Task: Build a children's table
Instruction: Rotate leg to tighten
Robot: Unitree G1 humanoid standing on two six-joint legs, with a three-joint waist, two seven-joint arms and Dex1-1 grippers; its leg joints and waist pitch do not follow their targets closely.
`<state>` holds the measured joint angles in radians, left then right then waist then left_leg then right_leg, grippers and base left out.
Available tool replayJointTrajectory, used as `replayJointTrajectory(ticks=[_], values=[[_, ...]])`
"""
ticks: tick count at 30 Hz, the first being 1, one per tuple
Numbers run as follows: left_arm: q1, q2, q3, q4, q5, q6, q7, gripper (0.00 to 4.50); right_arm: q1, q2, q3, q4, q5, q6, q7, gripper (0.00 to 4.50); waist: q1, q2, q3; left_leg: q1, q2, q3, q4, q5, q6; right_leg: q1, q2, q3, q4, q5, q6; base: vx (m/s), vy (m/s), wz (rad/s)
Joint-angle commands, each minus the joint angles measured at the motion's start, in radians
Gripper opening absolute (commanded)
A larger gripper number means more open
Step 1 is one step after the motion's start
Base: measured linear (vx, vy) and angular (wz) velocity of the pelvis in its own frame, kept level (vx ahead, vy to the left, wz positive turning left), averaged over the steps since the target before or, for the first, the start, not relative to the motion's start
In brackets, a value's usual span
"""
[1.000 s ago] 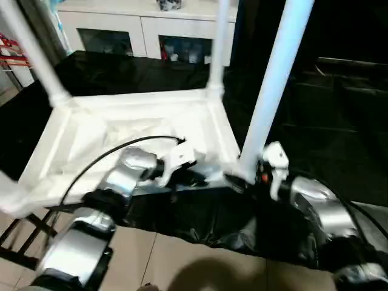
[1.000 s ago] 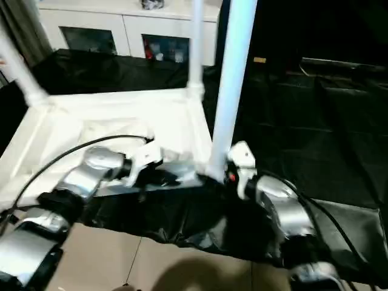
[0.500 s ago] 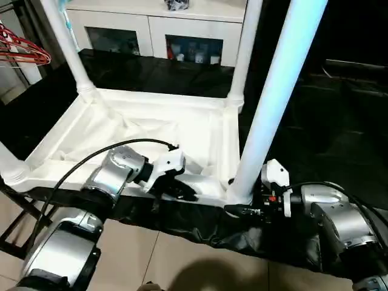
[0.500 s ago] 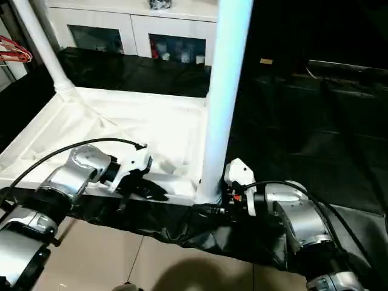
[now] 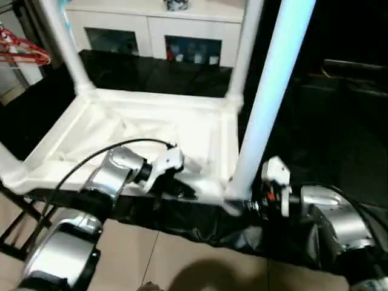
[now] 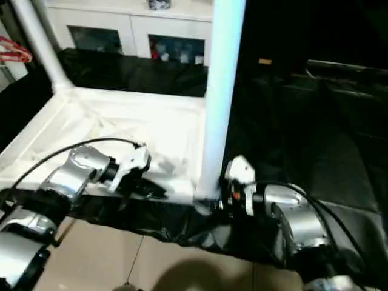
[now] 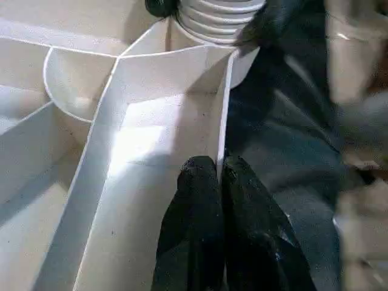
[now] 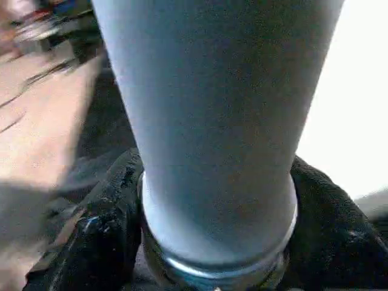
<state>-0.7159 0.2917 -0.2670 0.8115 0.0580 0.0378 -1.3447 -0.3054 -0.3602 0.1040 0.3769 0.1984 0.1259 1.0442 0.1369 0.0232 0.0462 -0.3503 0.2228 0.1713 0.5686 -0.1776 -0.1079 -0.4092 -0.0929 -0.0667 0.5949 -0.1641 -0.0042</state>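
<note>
The white table top [image 5: 151,121] lies underside up on a black-draped surface. Three legs stand in its far-left [image 5: 60,42], far-right [image 5: 242,48] and near-right [image 5: 267,91] corner sockets, and a further leg [image 5: 6,160] shows at the near left. My left gripper [image 5: 185,193] is shut on the thin front wall [image 7: 225,109] of the top, close to the near-right socket. My right gripper [image 5: 239,206] is clasped round the base of the near-right leg [image 8: 212,121], one black finger [image 8: 112,224] on each side, just above its threaded end.
A white cabinet with glass doors [image 5: 151,36] stands behind the table. Black cloth [image 5: 315,121] covers the surface to the right. A red hanger [image 5: 24,51] sits at the far left, a dark frame [image 5: 24,224] at the lower left, and tan floor [image 5: 182,260] in front.
My right gripper's fingers have drawn in round the base of the near-right leg. The left gripper has kept its hold on the wall. The head view has shifted.
</note>
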Motion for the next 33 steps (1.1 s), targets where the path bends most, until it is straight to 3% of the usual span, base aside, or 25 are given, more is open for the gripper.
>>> replayJointTrajectory(ticks=[1,3,8,9,15,16,23,28,33], values=[[-0.026,-0.069,0.039,0.007,-0.026,0.032,0.129,0.00,-0.018,0.073,0.029,0.043,-0.013,0.004,-0.102,2.82,0.000,-0.012,-0.060,-0.006,-0.004,0.008,-0.065,-0.230,0.029,0.059,-0.044,0.028,-0.073,-0.310,-0.191,0.000,0.000,0.00],[-0.027,-0.108,0.040,0.022,-0.009,0.050,0.216,0.00,-0.048,0.126,0.007,0.109,-0.048,-0.006,-0.247,2.81,-0.007,-0.013,-0.059,-0.004,-0.006,0.007,-0.066,-0.232,0.023,0.057,-0.043,0.028,-0.080,-0.350,-0.171,0.000,0.000,0.00],[-0.037,-0.166,0.044,0.051,0.014,0.070,0.358,0.00,-0.092,0.205,-0.030,0.192,-0.082,0.004,-0.449,2.81,-0.024,-0.010,-0.060,-0.003,-0.008,0.007,-0.066,-0.234,0.024,0.054,-0.040,0.029,-0.081,-0.338,-0.170,0.000,0.000,0.00],[-0.044,-0.193,0.048,0.060,0.021,0.080,0.414,0.00,-0.121,0.237,-0.040,0.243,-0.118,0.009,-0.562,2.81,-0.024,-0.009,-0.060,-0.002,-0.008,0.006,-0.066,-0.233,0.023,0.053,-0.040,0.029,-0.080,-0.338,-0.170,0.000,0.000,0.00],[-0.049,-0.235,0.038,0.054,0.036,0.058,0.462,0.00,-0.164,0.285,-0.053,0.312,-0.140,-0.040,-0.647,2.81,-0.026,-0.007,-0.062,-0.005,-0.009,0.006,-0.068,-0.244,0.029,0.054,-0.040,0.030,-0.082,-0.319,-0.162,0.000,0.000,0.00],[-0.049,-0.236,0.034,0.051,0.035,0.053,0.454,0.00,-0.169,0.289,-0.062,0.317,-0.133,-0.040,-0.652,3.35,-0.025,-0.008,-0.063,-0.005,-0.009,0.005,-0.067,-0.240,0.032,0.055,-0.039,0.030,-0.079,-0.296,-0.167,0.000,0.000,0.00],[-0.026,-0.189,0.005,0.009,0.026,0.009,0.328,0.00,-0.164,0.233,-0.058,0.291,-0.117,-0.059,-0.533,3.92,-0.025,-0.006,-0.064,-0.007,-0.008,0.005,-0.067,-0.239,0.045,0.058,-0.039,0.030,-0.075,-0.257,-0.183,0.000,0.000,0.00],[-0.012,-0.146,-0.011,-0.008,0.023,-0.016,0.234,0.00,-0.146,0.173,-0.037,0.261,-0.104,-0.074,-0.396,3.92,-0.021,-0.002,-0.069,-0.008,-0.004,0.008,-0.059,-0.193,0.071,0.063,-0.037,0.030,-0.059,-0.106,-0.238,0.000,0.000,0.00],[-0.007,-0.094,-0.030,-0.020,0.022,-0.040,0.128,0.00,-0.093,0.093,0.000,0.158,-0.052,-0.078,-0.170,3.92,-0.013,-0.004,-0.064,-0.007,-0.001,0.011,-0.060,-0.232,0.083,0.065,-0.038,0.029,-0.066,-0.175,-0.234,0.000,0.000,0.00]])
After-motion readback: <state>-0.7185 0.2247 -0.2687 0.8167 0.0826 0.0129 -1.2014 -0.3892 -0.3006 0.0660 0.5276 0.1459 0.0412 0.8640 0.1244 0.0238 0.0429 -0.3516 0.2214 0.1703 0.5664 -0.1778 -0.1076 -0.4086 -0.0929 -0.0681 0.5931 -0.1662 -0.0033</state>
